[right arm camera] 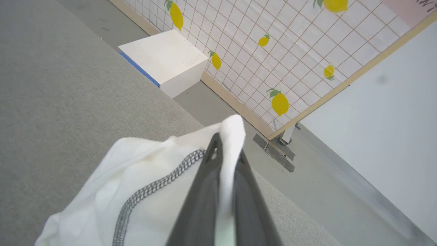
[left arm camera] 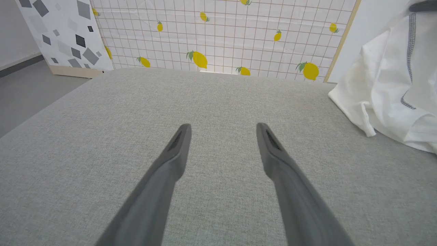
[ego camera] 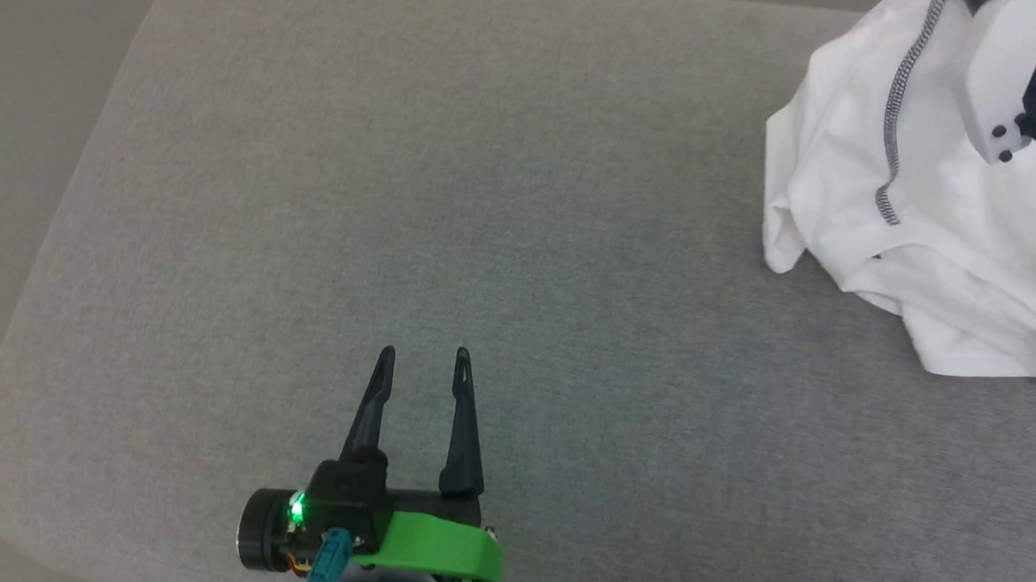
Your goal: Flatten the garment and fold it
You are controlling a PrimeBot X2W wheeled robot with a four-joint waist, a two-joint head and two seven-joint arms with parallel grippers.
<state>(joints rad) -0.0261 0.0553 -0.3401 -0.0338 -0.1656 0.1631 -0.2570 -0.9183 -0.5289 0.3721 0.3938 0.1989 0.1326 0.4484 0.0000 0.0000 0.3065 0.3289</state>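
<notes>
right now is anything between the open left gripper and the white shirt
Nothing visible does. Only the bare grey upholstered surface lies between the left gripper and the white shirt, which sits bunched off to its right, with a fold pinched in the shut right gripper.

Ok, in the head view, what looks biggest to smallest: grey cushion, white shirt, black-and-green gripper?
1. Grey fabric cushion.
2. White soft shirt with grey stitching, partly cut off.
3. Black-fingered left gripper with green bracket, though nearer the camera.
</notes>
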